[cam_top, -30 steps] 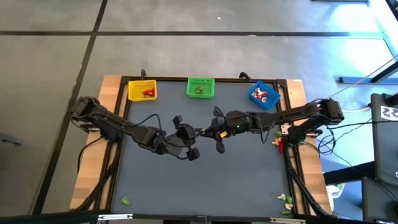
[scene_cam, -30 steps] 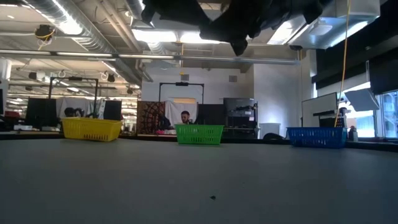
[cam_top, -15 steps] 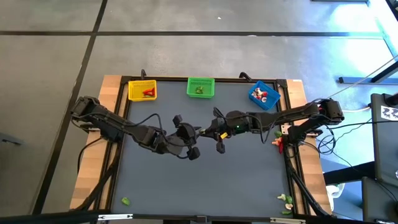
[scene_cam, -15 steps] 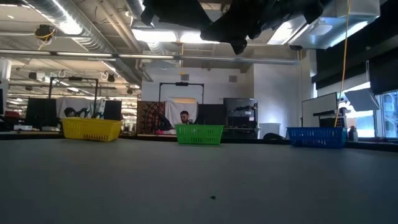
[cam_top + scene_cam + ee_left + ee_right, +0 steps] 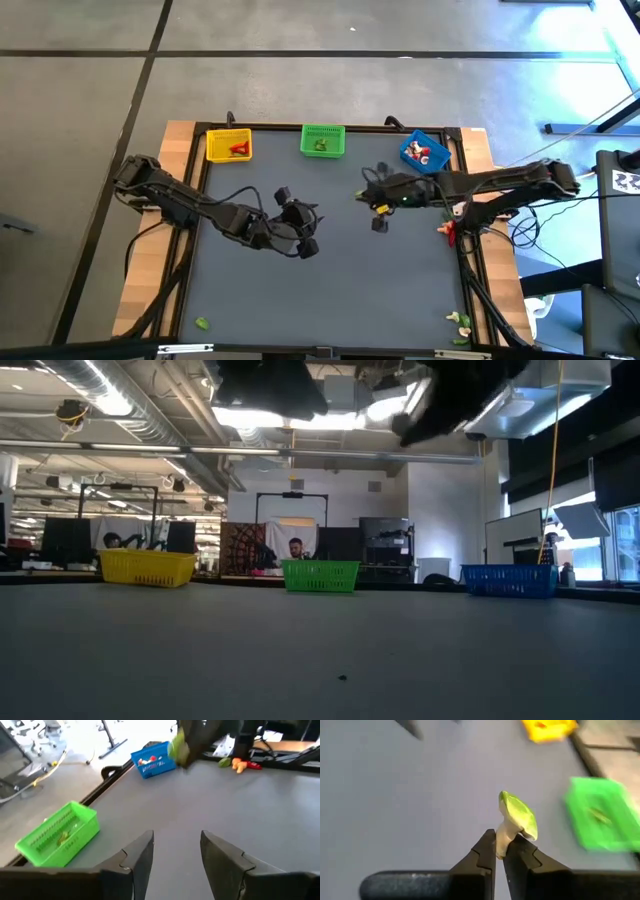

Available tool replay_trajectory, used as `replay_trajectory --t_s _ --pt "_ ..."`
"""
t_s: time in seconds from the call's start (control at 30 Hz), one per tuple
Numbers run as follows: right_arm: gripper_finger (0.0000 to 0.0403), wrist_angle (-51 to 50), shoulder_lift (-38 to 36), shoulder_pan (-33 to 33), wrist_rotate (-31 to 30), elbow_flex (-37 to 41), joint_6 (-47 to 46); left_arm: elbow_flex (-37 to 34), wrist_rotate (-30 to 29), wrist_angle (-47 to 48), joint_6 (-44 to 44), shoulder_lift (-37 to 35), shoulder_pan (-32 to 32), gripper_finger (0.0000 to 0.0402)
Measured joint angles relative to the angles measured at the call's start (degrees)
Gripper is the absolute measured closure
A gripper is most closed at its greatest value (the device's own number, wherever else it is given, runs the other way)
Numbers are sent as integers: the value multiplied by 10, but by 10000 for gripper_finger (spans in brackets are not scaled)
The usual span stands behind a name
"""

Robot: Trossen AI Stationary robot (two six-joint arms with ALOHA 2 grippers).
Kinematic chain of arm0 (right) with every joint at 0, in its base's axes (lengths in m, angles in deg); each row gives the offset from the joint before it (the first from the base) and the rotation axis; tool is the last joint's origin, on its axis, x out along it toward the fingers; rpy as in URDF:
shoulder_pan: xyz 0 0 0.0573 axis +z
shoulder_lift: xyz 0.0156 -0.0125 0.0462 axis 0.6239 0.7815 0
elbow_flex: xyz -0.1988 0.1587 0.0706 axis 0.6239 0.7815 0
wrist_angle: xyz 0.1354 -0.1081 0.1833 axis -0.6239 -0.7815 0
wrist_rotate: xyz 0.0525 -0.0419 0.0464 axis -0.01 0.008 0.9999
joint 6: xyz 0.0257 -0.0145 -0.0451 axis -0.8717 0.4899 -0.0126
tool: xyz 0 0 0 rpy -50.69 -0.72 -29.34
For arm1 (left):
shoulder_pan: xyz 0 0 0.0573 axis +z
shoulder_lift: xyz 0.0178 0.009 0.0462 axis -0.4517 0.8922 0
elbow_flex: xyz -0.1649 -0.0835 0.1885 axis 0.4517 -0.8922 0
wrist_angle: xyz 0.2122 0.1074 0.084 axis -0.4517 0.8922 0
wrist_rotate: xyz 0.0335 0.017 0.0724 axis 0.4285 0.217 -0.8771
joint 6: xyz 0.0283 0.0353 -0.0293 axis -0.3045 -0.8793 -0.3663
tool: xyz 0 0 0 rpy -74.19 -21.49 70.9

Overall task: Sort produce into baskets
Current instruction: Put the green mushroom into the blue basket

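Pinching a green piece by its pale stem, right gripper fingers clamped, leafy head outward, left gripper fingers apart.

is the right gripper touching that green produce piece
Touching: in the right wrist view the right gripper has its two fingers pinched on the pale stem of the green produce piece.

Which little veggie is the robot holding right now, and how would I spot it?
Find the green basket at the table's far edge, then the right gripper hovering nearby. Pinched in it is a green piece with a pale stem, the only produce lifted off the table.
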State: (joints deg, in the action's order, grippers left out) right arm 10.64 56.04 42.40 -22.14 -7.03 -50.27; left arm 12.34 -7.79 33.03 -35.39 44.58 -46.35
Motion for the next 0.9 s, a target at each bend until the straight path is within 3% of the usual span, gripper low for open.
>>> replay_trajectory --t_s 0.3,0.6,0.9 --pt "377 -215 -78 -111 -86 0 -13 0 0 17 17 0 1 247" --pt "377 -256 -56 -303 -85 1 6 0 1 19 17 0 1 247" --pt "377 -248 26 -476 -9 1 26 0 1 18 9 0 1 247"
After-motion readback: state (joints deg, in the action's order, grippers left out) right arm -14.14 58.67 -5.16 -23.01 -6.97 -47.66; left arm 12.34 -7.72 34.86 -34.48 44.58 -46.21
